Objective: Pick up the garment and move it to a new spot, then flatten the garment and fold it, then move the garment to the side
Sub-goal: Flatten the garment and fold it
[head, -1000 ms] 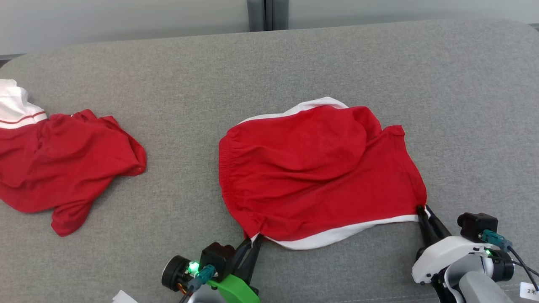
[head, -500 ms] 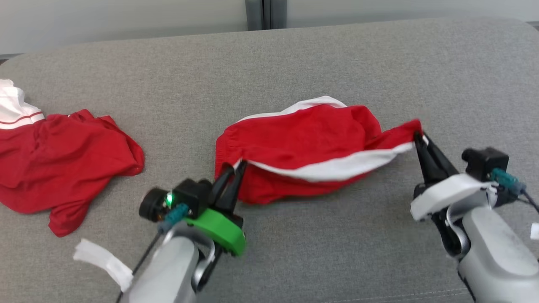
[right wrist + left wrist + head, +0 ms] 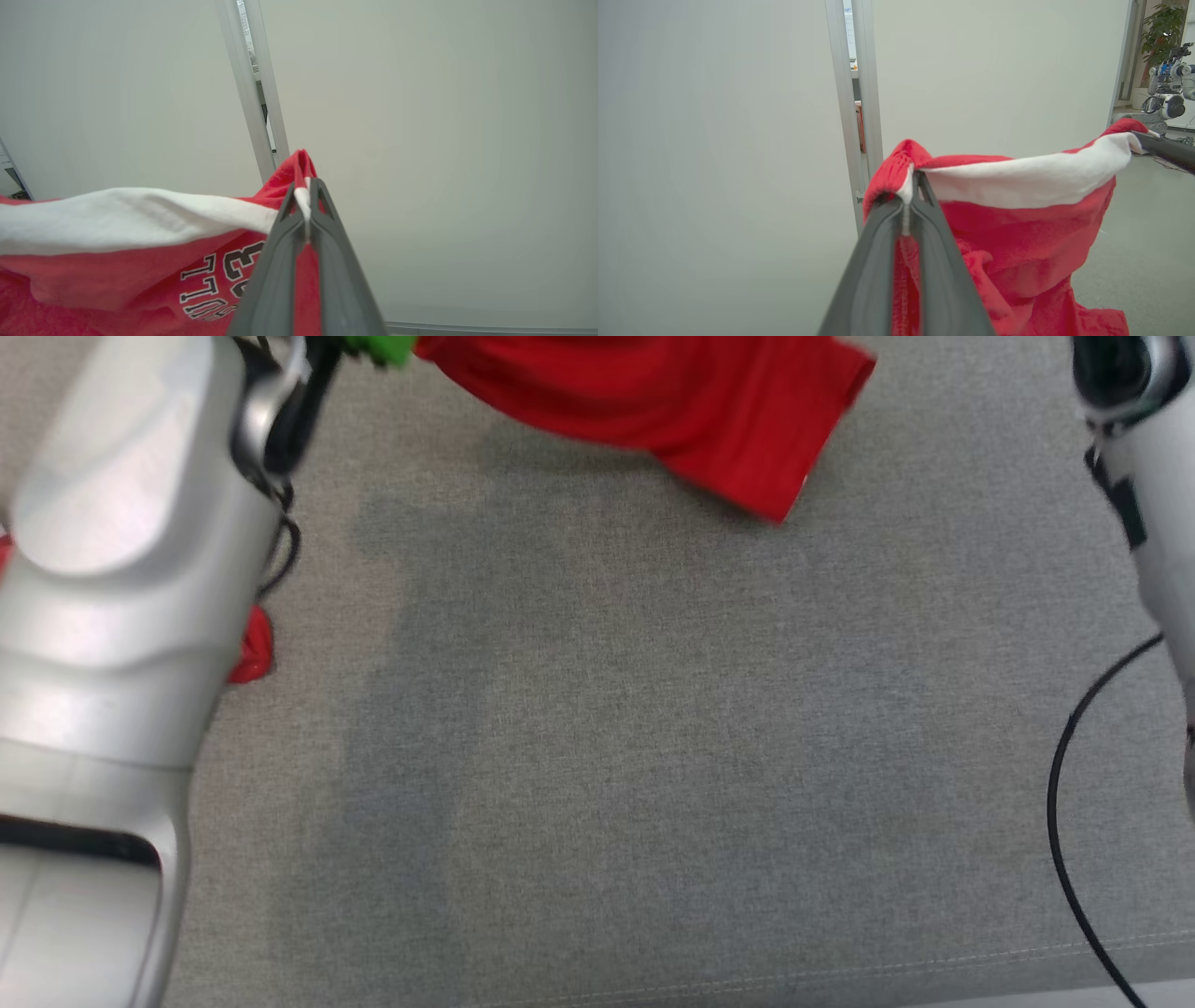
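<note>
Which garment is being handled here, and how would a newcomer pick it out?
Above the grey cushion, the red garment hangs stretched between the left gripper and the right gripper, each shut on an end of its white band. Unlike the other red cloth lying unheld on the cushion beside the left forearm, it is lifted and carries dark block lettering.

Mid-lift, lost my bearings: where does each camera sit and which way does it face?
Head view: on the head, facing down at grey fabric surface; left forearm, right forearm at edges, garment at top.
Left wrist view: along left gripper, shut on the white hem, facing a pale wall.
Right wrist view: along right gripper, likewise.
Both wrist views share the hem.
</note>
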